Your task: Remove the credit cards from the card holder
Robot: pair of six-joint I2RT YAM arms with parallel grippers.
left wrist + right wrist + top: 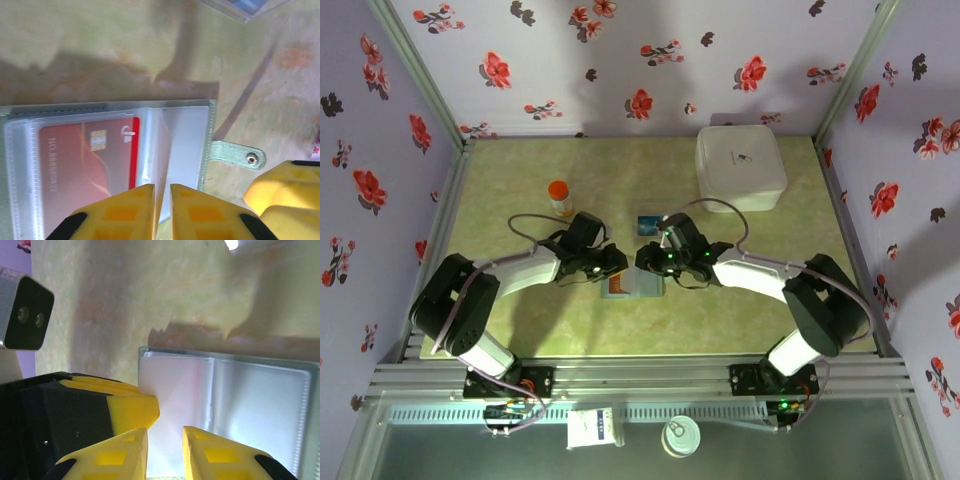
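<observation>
Your left gripper (161,189) is pinching a clear sleeve (156,160) of the open card holder (645,285), which is lying on the table (520,200) between your two grippers. The red card (85,165) is sitting inside it. Your right gripper (165,435) is nearly closed at the holder's edge; I cannot tell if it is gripping

Red card (85,165) btm hidden behind fingers (127,212); card holder (187,135) L side cut off.
</observation>
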